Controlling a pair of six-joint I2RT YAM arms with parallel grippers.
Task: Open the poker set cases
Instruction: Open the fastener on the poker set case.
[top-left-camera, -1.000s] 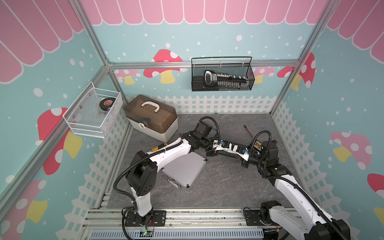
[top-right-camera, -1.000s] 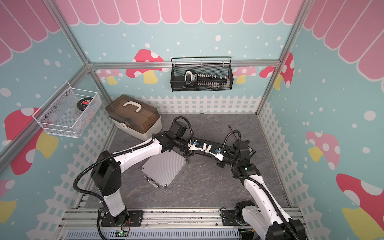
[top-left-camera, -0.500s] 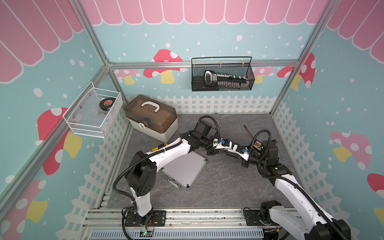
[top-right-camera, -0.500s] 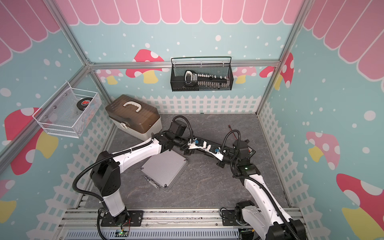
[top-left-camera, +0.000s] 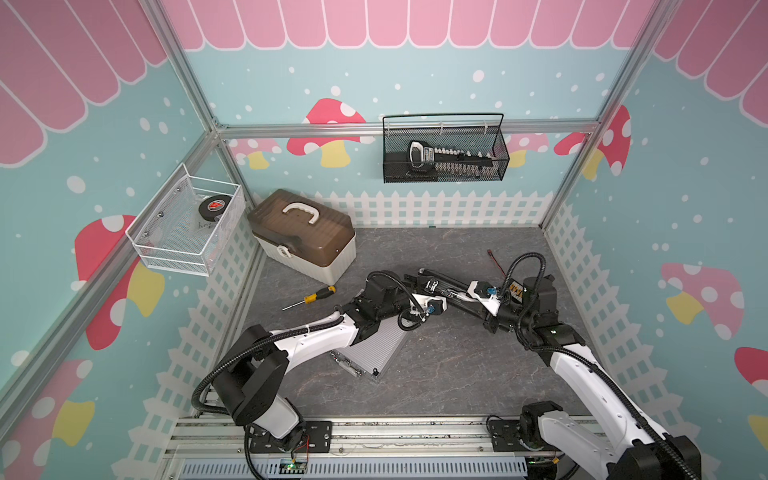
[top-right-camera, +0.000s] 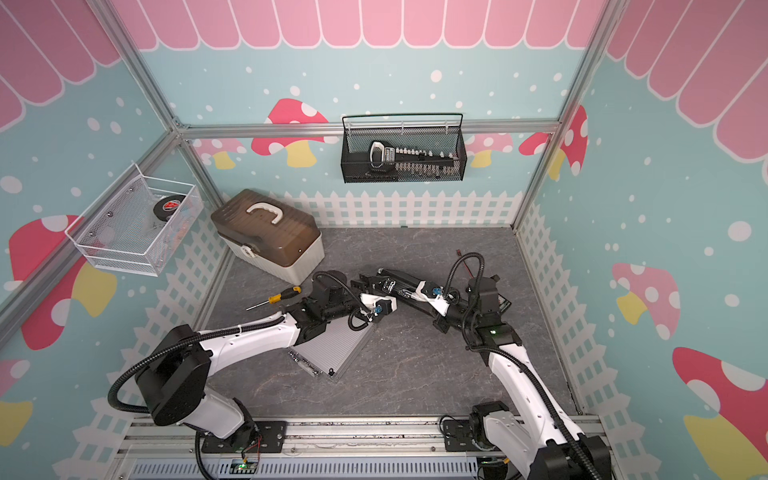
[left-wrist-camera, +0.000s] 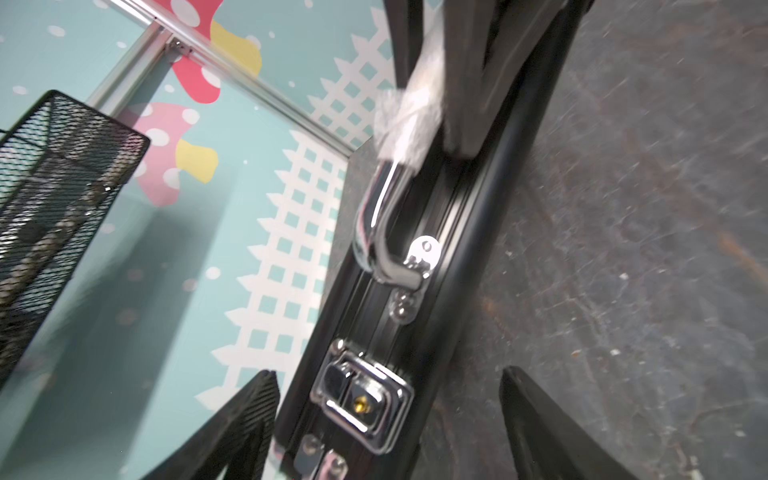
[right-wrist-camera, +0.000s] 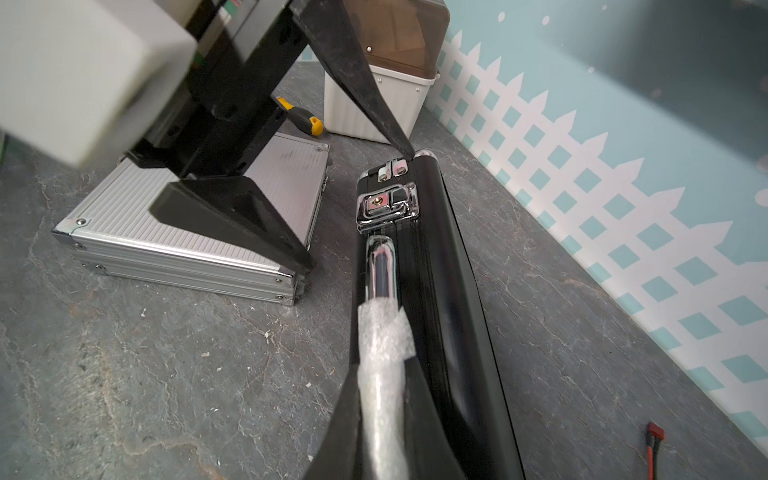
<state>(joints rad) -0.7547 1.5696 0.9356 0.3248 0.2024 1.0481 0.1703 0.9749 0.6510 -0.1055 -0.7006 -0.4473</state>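
Black hard-shell poker case (right-wrist-camera: 440, 291) stands on edge at centre, just beside the flat silver ribbed aluminium case (right-wrist-camera: 116, 208). The right gripper (right-wrist-camera: 382, 399) is clamped on its foam-wrapped chrome handle (right-wrist-camera: 384, 345), and the left gripper (left-wrist-camera: 384, 374) is wide open, empty, straddling one end. Risk: the hinged handle likely lets the case topple under a push. Wrist views show the chrome latch (left-wrist-camera: 361, 401) fastened; in both top views it is too small to judge.

Even bright light, blurred wrist views

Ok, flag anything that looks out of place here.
The black case stands on its edge instead of lying flat, held up by the right hand shut on its handle, which wears packing foam. A screwdriver and a red wire lie loose on the tabletop.
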